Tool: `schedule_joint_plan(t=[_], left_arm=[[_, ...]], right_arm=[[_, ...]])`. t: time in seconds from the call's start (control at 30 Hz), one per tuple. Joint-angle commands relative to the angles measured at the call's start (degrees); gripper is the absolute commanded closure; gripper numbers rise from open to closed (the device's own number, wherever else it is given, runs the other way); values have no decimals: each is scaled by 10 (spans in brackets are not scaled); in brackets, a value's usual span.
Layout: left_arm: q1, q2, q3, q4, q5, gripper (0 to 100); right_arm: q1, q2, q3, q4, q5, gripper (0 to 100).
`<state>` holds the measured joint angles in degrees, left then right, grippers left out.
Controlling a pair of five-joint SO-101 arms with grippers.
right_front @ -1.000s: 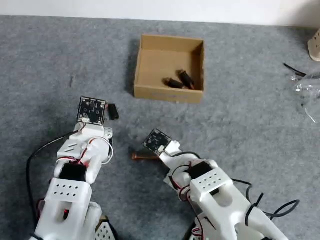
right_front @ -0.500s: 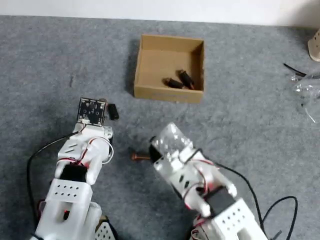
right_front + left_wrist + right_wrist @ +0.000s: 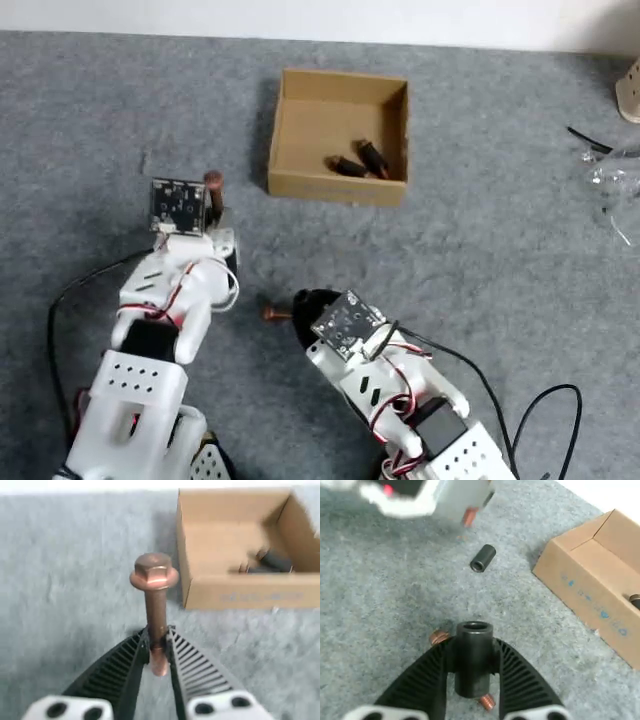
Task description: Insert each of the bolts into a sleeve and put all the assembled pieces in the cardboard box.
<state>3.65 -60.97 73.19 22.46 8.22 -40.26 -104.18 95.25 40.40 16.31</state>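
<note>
Bolt [image 3: 156, 602] sits in left jaws, sleeve [image 3: 472, 662] in right jaws.

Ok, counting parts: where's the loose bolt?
High view: the loose bolt lies on the carpet beside the sleeve in the right gripper, short of the cardboard box.

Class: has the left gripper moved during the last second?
Yes. In the high view the left gripper, jaws shut on a copper bolt, has shifted slightly nearer the cardboard box.

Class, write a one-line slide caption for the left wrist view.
Left end effector grips a copper bolt by its shank, cardboard box beyond.
</note>
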Motion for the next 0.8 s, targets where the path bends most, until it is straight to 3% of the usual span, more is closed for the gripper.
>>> schedule_joint_plan(t=[0.0,0.23,0.4,0.47,0.77], left_arm=[[14,-12,-67,-20,4,995],[20,-12,-87,-4,16,995],[63,-13,-194,177,152,995],[78,-12,-233,227,157,995],[175,-8,-294,233,149,995]], right_arm=[[-8,-11,-1,-16,-5,995],[-7,-12,37,-58,-3,995],[15,-12,55,-83,-3,995],[31,-12,55,-83,-4,995],[58,-13,51,-74,-6,995]])
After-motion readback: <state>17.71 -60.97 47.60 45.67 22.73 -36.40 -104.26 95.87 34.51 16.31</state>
